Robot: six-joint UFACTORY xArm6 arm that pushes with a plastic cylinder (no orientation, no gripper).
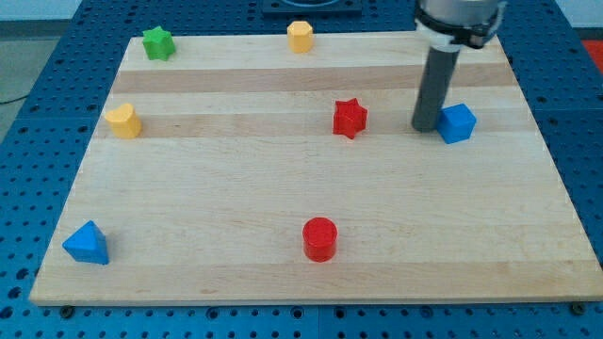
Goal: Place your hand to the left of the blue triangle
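The blue triangle lies near the bottom left corner of the wooden board. My tip is far from it, at the upper right of the board, just to the left of a blue cube-like block and almost touching it. A red star lies to the left of my tip.
A red cylinder stands at the bottom middle. A yellow heart-like block lies at the left. A green star and a yellow block lie along the top edge. Blue perforated table surrounds the board.
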